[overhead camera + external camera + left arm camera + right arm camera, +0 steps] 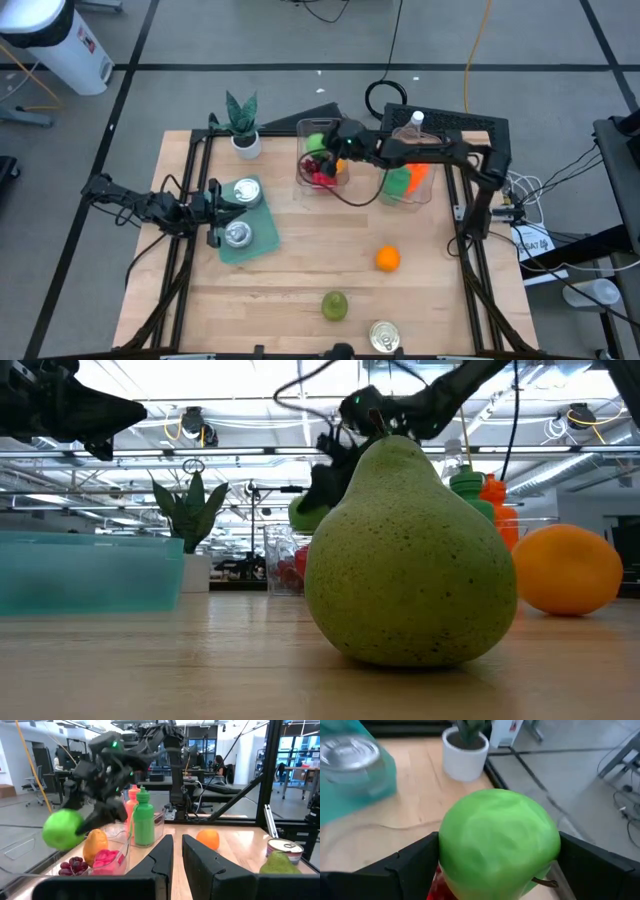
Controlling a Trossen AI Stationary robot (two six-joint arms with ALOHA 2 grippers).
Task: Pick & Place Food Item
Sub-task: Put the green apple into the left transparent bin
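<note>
Green apple [497, 842] sits clamped between the right gripper's [330, 140] two dark fingers [410, 862], held above the clear bin [322, 165]; its smooth, rounded skin fills the middle of the right wrist view and hides the bin's contents there. From overhead the arm covers much of the bin, leaving only red and orange items partly visible inside; the left wrist view shows grapes [70, 867] and a pink piece in it, cut off by the near rim. Beside the bin, a second clear container holds a green bottle [143, 820] and an orange bottle. A white potted plant [243, 125] stands just beside the bin on its other side. Farther from the bin lie an orange [387, 259], a speckled pear [334, 306] and a metal can [384, 337] on the wooden table [300, 270]. The left gripper [222, 215] hangs with fingers closed and empty over a teal tray [262, 240] carrying two cans, well apart from the bin.
</note>
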